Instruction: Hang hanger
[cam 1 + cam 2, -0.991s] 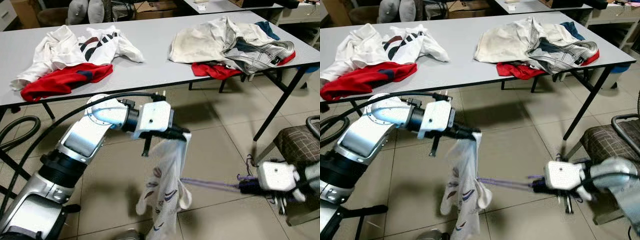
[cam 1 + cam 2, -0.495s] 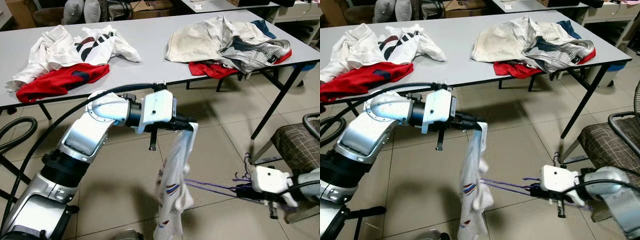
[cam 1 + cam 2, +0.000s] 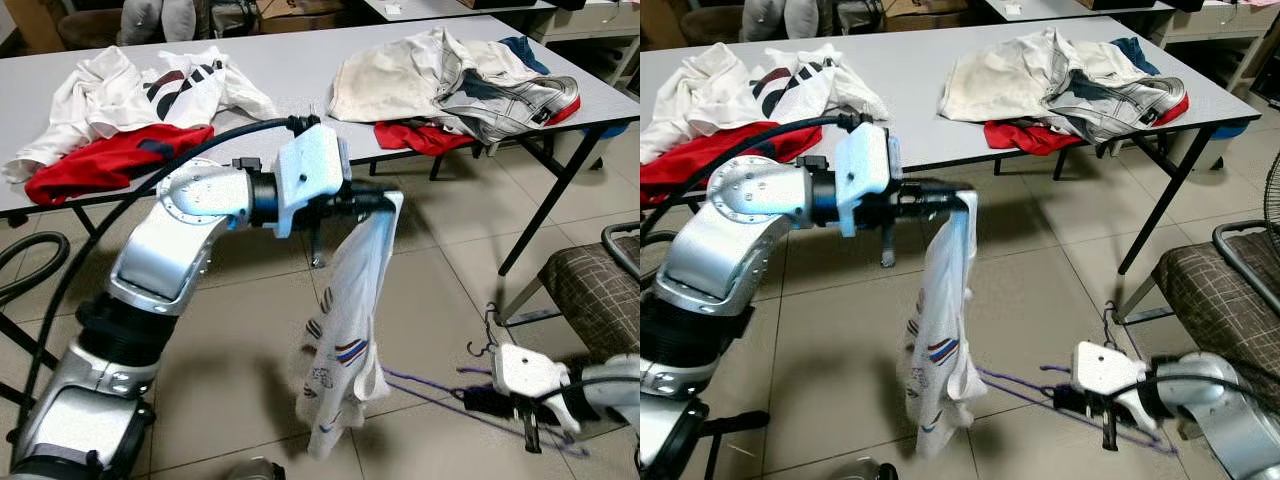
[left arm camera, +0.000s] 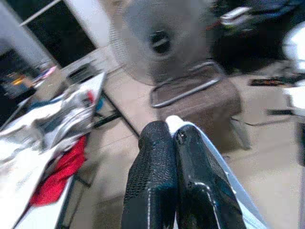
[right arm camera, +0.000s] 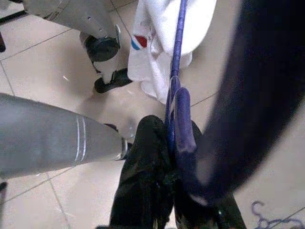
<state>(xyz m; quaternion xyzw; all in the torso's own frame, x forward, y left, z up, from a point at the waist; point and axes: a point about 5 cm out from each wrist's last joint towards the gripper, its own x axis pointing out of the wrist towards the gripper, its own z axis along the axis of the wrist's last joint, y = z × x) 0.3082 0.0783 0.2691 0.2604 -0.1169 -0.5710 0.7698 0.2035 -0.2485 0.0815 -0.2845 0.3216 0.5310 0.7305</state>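
A long grey table [image 3: 300,75] at the far side carries a white-and-red clothes heap [image 3: 130,110] on its left and a beige-and-denim pile [image 3: 460,85] on its right.

Purple hanger [image 5: 177,95] half hidden behind blurred dark shape [image 5: 248,95].

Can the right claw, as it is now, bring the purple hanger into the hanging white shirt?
Probably yes. The right claw is shut on the thin purple plastic hanger, which already points at the white printed shirt dangling from the shut left claw, with open tiled floor between.
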